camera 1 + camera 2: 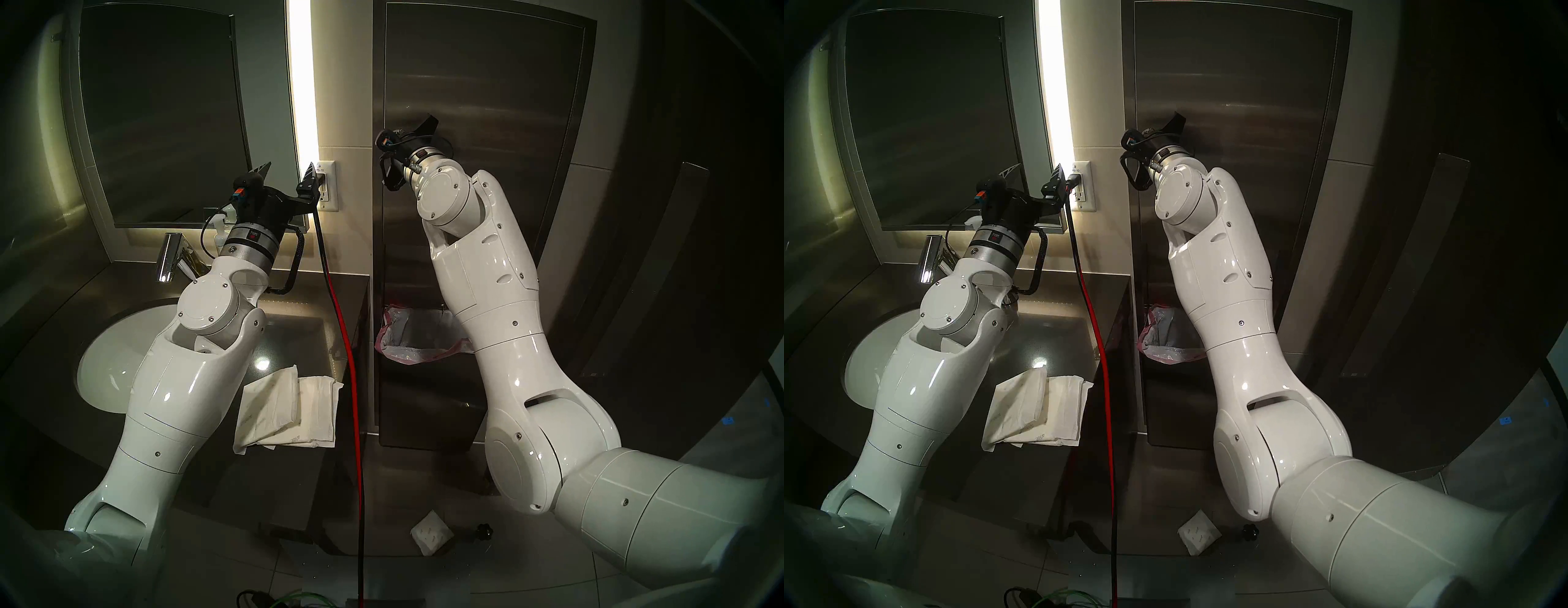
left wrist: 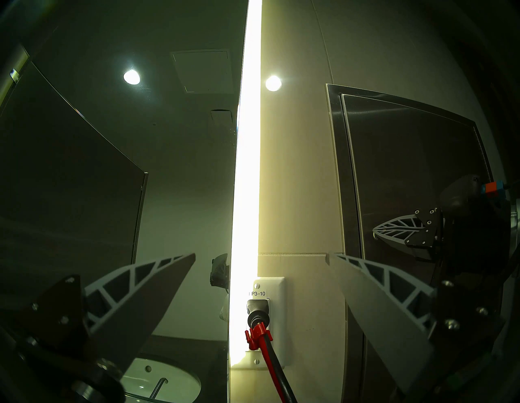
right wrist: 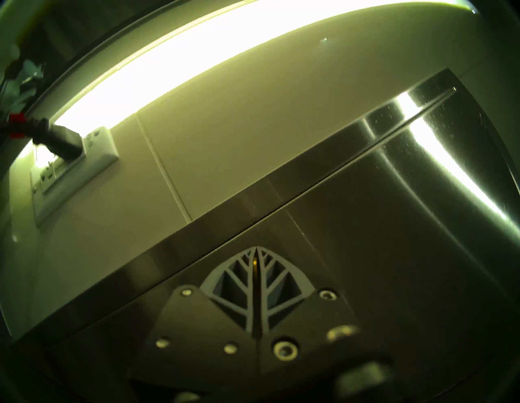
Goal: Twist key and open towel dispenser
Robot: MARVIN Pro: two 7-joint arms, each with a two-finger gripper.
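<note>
The towel dispenser [image 1: 488,85] is a tall brushed-steel wall cabinet with a long flat door, also seen in the right wrist view [image 3: 394,225]. My right gripper [image 1: 430,125] is pressed against the door's left part. Its ribbed fingers are closed together [image 3: 256,253] on a thin brass sliver, the key [image 3: 255,263]. The lock is hidden behind the fingertips. My left gripper [image 1: 288,170] is open and empty, held up in front of the wall outlet, left of the dispenser [image 2: 408,168]. The left wrist view shows the right gripper [image 2: 377,233] touching the door.
A wall outlet [image 1: 329,187] holds a black plug with a red-and-black cable [image 1: 352,382] hanging down. A mirror [image 1: 169,106], faucet [image 1: 169,254] and sink [image 1: 114,361] are on the left. Paper towel packs [image 1: 288,407] lie on the counter. A steel bin [image 1: 424,403] stands below the dispenser. A black knob [image 1: 483,530] lies on the floor.
</note>
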